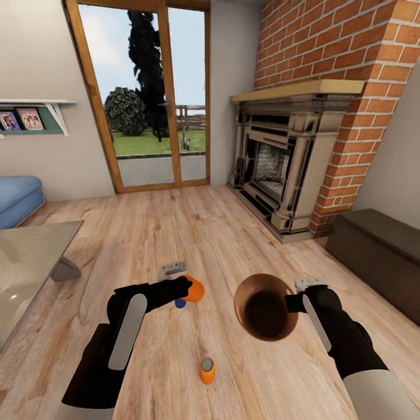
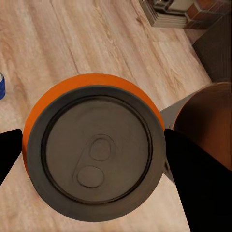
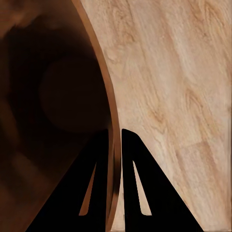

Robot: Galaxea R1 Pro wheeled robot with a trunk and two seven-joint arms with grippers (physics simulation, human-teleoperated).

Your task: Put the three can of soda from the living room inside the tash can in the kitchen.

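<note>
We've got L fingers [image 1: 188, 287] clamped on an orange metal-topped soda can [image 1: 195, 289], R fingers [image 1: 290, 303] pinching the brown-lined round bin's rim [image 1: 242, 290], w/ another orange can [image 1: 207, 370] on the wood-plank floor [image 1: 175, 233].

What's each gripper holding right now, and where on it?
Left gripper grips an orange soda can by its sides. Right gripper pinches the trash can by its rim.

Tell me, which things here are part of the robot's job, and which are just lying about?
Part of the job:
- orange can in the left fingers
- orange can on the floor
- blue can
- bin, its rim pinched by the right fingers

Just lying about:
- fireplace
- glass table
- dark bench
- blue sofa
</note>
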